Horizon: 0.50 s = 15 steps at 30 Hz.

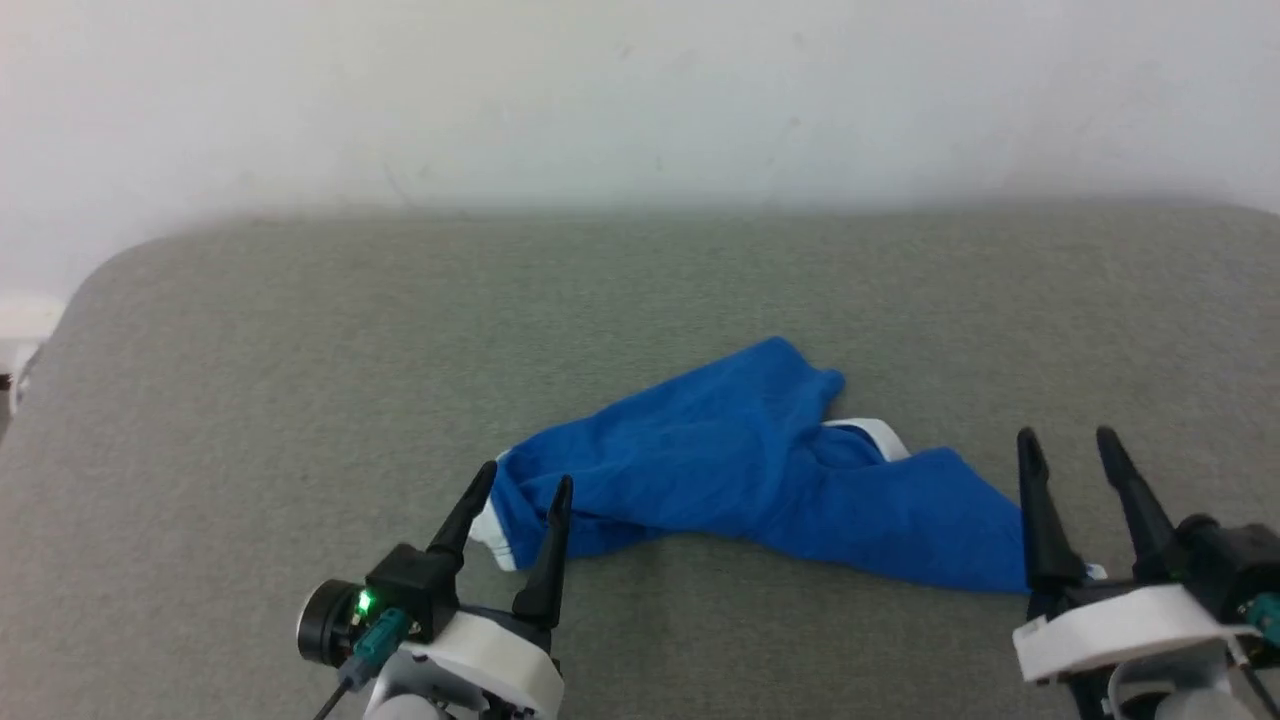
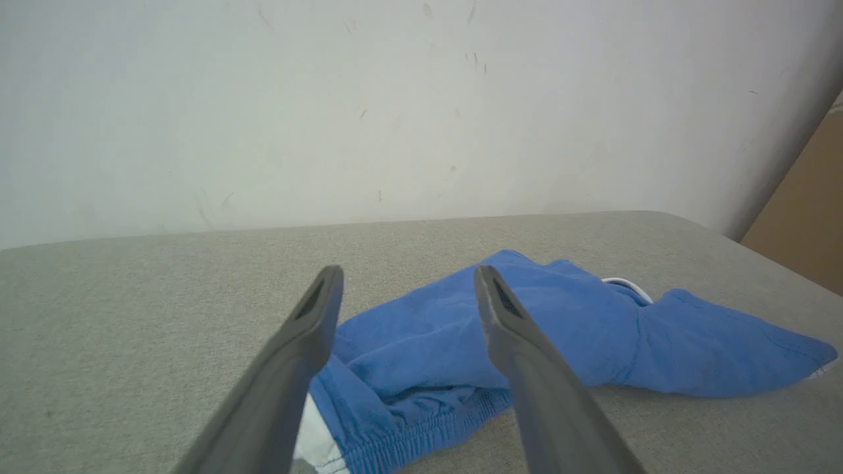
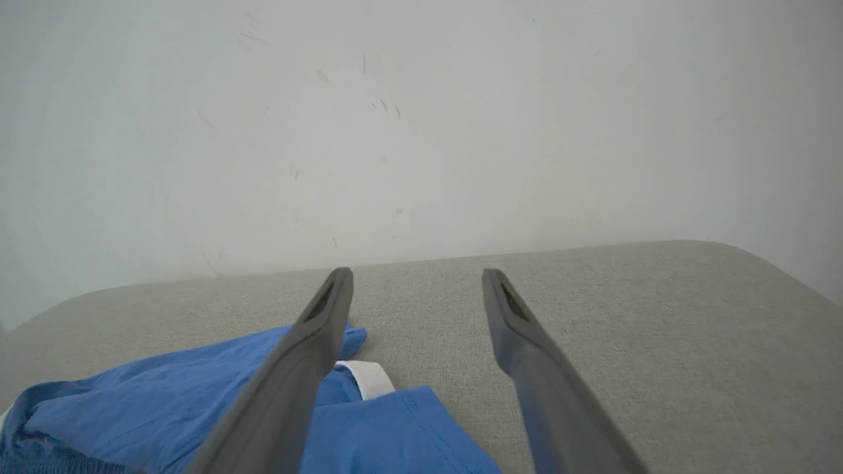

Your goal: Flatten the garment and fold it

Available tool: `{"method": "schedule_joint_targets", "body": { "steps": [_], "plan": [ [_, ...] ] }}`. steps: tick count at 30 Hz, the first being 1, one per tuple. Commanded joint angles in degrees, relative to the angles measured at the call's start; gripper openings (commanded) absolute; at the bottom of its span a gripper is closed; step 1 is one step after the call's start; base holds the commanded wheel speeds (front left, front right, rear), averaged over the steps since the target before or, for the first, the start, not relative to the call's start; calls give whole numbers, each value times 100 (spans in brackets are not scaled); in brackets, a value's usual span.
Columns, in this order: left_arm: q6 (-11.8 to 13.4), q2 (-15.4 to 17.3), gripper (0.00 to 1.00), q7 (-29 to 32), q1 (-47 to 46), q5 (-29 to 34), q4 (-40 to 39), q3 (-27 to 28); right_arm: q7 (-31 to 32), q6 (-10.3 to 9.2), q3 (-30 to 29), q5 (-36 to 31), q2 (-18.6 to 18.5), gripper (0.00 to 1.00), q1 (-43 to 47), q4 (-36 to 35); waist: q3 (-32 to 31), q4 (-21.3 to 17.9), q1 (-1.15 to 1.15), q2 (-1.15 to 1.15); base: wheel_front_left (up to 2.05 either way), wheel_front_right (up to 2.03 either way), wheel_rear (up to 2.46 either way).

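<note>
The garment (image 1: 760, 470) lay crumpled on the near half of a grey fabric-covered surface (image 1: 300, 330), a blue band running from the left gripper (image 1: 528, 473) across to the right gripper (image 1: 1065, 434), with a peak of cloth bunched up near the middle. Its left end, where the gathered waistband (image 2: 421, 438) and a strip of white trim showed in the left wrist view, sat just beneath and between the left gripper's two fingers, which stood spread apart with nothing clasped between them. Its right end tapered to a corner that reached the base of the right gripper's inner finger in the head view. That gripper's fingers were likewise spread wide and empty, and whether the inner finger touched the cloth could not be told. A white hem band (image 1: 880, 435) curled out of a fold near the middle. Beyond the cloth an open stretch of grey ran to the far edge, which met a pale wall (image 1: 640, 100). More open grey lay to the left, out to a rounded far-left corner, and some to the right of the right gripper. In the left wrist view the surface's rounded far corner gave way to a tan panel (image 2: 807, 217) beyond it.
</note>
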Motion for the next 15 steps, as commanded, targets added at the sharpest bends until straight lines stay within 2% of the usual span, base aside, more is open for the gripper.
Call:
{"method": "schedule_joint_targets", "body": {
  "steps": [1, 6, 10, 15],
  "plan": [
    [-42, 44, 100, -18, -127, 5, 40, -8, -31, -3, 14, -52, 27, 100, 58, -44, 68, -250, 1, 0, 0, 0, 0],
    [-211, 337, 100, 427, -594, -10, 264, -336, -32, -3, 51, -126, 92, 100, 144, -175, 273, -628, 1, 0, 0, 0, 0],
    [-281, 723, 100, 1206, -1293, -174, 330, -806, -42, -3, -27, -131, 108, 100, 92, -230, 492, -891, 1, 0, 0, 0, 0],
    [-289, 1509, 100, 2633, -2651, -1156, 352, -1878, -104, -3, -36, -8, 114, 100, -29, -188, 834, -1196, 1, 0, 0, 0, 0]
  ]
}}
